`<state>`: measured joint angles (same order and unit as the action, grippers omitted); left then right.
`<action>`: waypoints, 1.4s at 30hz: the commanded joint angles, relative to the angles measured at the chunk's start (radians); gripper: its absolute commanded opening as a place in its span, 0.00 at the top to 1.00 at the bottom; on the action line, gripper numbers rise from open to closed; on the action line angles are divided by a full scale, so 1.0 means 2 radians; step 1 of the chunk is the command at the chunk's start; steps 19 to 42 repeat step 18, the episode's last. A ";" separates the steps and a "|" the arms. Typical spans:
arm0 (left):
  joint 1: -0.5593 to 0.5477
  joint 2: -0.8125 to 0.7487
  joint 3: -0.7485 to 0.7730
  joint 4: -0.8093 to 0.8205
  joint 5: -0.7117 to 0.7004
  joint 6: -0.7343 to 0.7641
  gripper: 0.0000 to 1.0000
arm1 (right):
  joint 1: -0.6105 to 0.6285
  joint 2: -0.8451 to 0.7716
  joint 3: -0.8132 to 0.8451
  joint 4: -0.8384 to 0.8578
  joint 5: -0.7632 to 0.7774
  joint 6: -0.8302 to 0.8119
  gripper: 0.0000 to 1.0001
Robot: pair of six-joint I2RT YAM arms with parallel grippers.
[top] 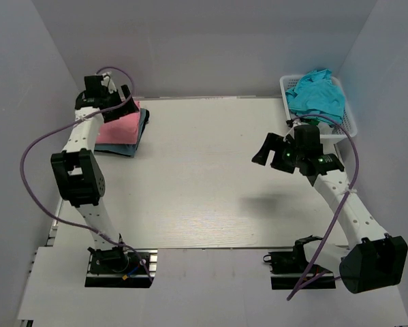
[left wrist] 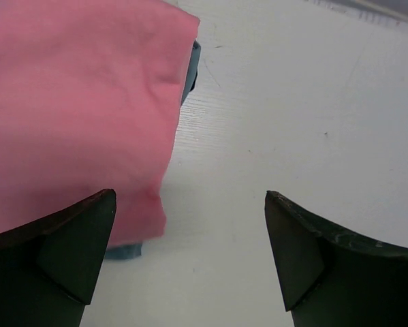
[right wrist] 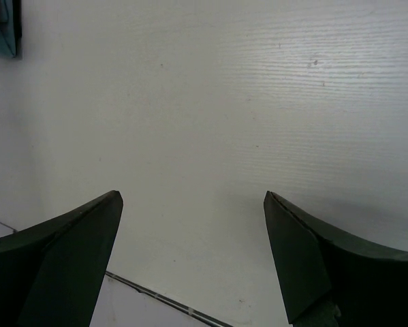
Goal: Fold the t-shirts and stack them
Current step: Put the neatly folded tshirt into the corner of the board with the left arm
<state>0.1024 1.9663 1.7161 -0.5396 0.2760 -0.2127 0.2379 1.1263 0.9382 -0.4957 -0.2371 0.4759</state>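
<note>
Left gripper (left wrist: pixel 190 197) hung spread, empty, at pink tee (left wrist: pixel 74 102) edge, well left of basket (top: pixel 349 122). Right gripper (right wrist: pixel 193 197), spread too, near basket. Teal tee (top: pixel 316 95) wanted top-fold pinch, slow lift imo.

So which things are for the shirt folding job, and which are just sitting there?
For the job: pink t-shirt on top, grey-blue t-shirt under it, teal t-shirt, crumpled up.
Just there: white basket, table.
</note>
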 commanded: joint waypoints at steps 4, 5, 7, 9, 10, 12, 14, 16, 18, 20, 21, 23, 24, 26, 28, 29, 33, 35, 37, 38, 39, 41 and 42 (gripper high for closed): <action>-0.011 -0.231 -0.085 -0.141 -0.022 -0.081 0.00 | 0.001 -0.038 0.048 -0.051 0.072 -0.048 0.10; -0.011 -0.272 -0.127 -0.129 -0.022 -0.089 0.00 | 0.001 -0.047 0.037 -0.051 0.075 -0.039 0.10; -0.019 -0.354 -0.231 -0.104 -0.034 -0.112 0.00 | 0.001 -0.079 0.022 -0.041 0.069 -0.029 0.10; -0.032 -0.444 -0.264 -0.114 -0.019 -0.112 0.00 | 0.001 -0.114 -0.013 -0.032 0.072 -0.018 0.10; -0.032 -0.461 -0.280 -0.124 -0.008 -0.093 0.00 | 0.001 -0.124 -0.030 -0.029 0.075 -0.009 0.10; -0.037 -0.492 -0.289 -0.162 0.001 -0.085 0.00 | 0.000 -0.147 -0.052 -0.024 0.082 -0.003 0.10; -0.037 -0.514 -0.312 -0.169 0.001 -0.079 0.00 | -0.001 -0.175 -0.073 -0.020 0.083 -0.001 0.10; -0.037 -0.546 -0.333 -0.169 0.001 -0.079 0.00 | 0.001 -0.206 -0.102 -0.008 0.082 0.004 0.10; -0.037 -0.554 -0.339 -0.163 -0.004 -0.079 0.00 | 0.001 -0.219 -0.119 0.006 0.063 0.005 0.10; -0.037 -0.554 -0.339 -0.163 -0.004 -0.079 0.00 | 0.001 -0.219 -0.119 0.006 0.063 0.005 0.10; -0.037 -0.554 -0.339 -0.163 -0.004 -0.079 0.00 | 0.001 -0.219 -0.119 0.006 0.063 0.005 0.10; -0.037 -0.554 -0.339 -0.163 -0.004 -0.079 0.00 | 0.001 -0.219 -0.119 0.006 0.063 0.005 0.10; -0.037 -0.554 -0.339 -0.163 -0.004 -0.079 0.00 | 0.001 -0.219 -0.119 0.006 0.063 0.005 0.10; -0.037 -0.554 -0.339 -0.163 -0.004 -0.079 0.00 | 0.001 -0.219 -0.119 0.006 0.063 0.005 0.10; -0.037 -0.554 -0.339 -0.163 -0.004 -0.079 0.00 | 0.001 -0.219 -0.119 0.006 0.063 0.005 0.10; -0.037 -0.554 -0.339 -0.163 -0.004 -0.079 0.00 | 0.001 -0.219 -0.119 0.006 0.063 0.005 0.10; -0.037 -0.554 -0.339 -0.163 -0.004 -0.079 0.00 | 0.001 -0.219 -0.119 0.006 0.063 0.005 0.10; -0.037 -0.554 -0.339 -0.163 -0.004 -0.079 0.00 | 0.001 -0.219 -0.119 0.006 0.063 0.005 0.10; -0.037 -0.554 -0.339 -0.163 -0.004 -0.079 0.00 | 0.001 -0.219 -0.119 0.006 0.063 0.005 0.10; -0.037 -0.554 -0.339 -0.163 -0.004 -0.079 0.00 | 0.001 -0.219 -0.119 0.006 0.063 0.005 0.10; -0.037 -0.554 -0.339 -0.163 -0.004 -0.079 0.00 | 0.001 -0.219 -0.119 0.006 0.063 0.005 0.10; -0.037 -0.554 -0.339 -0.163 -0.004 -0.079 0.00 | 0.001 -0.219 -0.119 0.006 0.063 0.005 0.10; -0.037 -0.554 -0.339 -0.163 -0.004 -0.079 0.00 | 0.001 -0.219 -0.119 0.006 0.063 0.005 0.10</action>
